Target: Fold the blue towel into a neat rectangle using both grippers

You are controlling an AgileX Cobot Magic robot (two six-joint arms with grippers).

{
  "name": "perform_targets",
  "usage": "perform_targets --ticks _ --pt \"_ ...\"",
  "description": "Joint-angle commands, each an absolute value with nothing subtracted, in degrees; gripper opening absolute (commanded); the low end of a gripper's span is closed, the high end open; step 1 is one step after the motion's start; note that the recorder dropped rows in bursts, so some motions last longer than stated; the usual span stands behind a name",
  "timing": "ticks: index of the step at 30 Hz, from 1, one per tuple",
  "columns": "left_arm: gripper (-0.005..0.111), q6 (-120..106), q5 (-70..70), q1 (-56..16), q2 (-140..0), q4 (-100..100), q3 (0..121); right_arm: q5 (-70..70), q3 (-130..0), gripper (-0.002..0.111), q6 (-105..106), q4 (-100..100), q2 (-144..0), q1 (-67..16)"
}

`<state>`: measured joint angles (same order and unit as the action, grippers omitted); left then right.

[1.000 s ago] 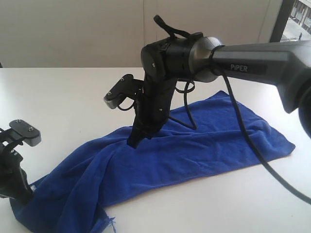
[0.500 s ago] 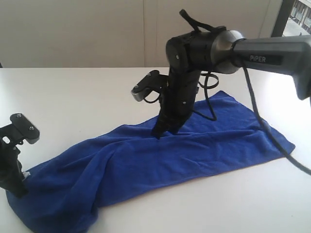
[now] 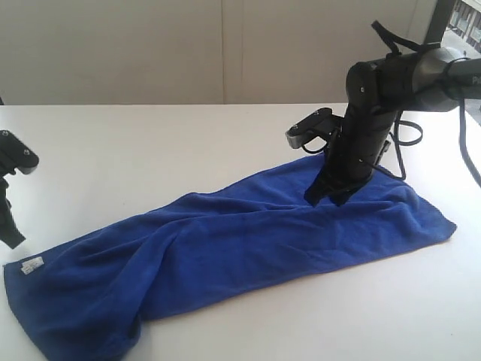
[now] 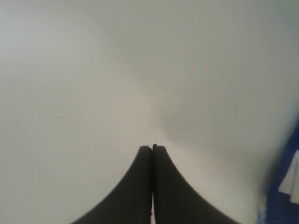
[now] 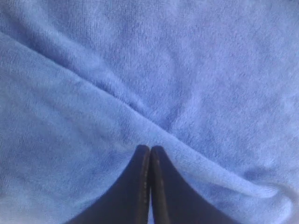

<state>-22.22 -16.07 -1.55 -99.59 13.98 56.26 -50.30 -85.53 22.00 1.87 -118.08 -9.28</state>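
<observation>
Blue towel (image 3: 248, 241) lies rumpled lengthwise across the table (image 3: 135, 150). The left gripper (image 4: 152, 147) is closed and empty over bare table beside the tag (image 3: 31, 265). The right gripper (image 5: 150, 148) is closed and empty over a crease. Pinching there could catch 2 layers and skew the fold.

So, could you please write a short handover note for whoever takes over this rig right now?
Left gripper: shut, empty, over bare table beside the towel's tagged corner.
Right gripper: shut, holding nothing, tip over the right part of the blue towel.
Towel: lies long and rumpled on the table, white tag at its left corner, held by neither gripper.
Done: no neat fold visible.
Left: grasp it with both grippers and fold it into a rectangle.
</observation>
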Motion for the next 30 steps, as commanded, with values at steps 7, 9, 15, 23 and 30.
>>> perform_targets --ticks 7,9,15,23,30 --pt "0.0 -33.8 -37.9 -9.1 -91.0 -7.3 58.4 -47.5 -85.1 0.001 21.9 2.0 -117.4 -8.9" --pt "0.0 -33.4 -37.9 -10.2 -91.5 -7.4 57.2 -48.0 -85.1 0.001 21.9 2.0 -117.4 -8.9" --pt "0.0 -31.4 -34.5 -11.1 -94.2 -6.6 53.5 -48.8 -85.1 0.001 21.9 2.0 -117.4 -8.9" --pt "0.0 -27.7 -28.3 -11.1 -94.9 -1.6 51.3 -49.2 -85.1 0.001 21.9 2.0 -117.4 -8.9" --pt "0.0 -23.6 -27.6 -10.9 -99.4 3.5 51.3 -49.2 -85.1 0.001 21.9 2.0 -117.4 -8.9"
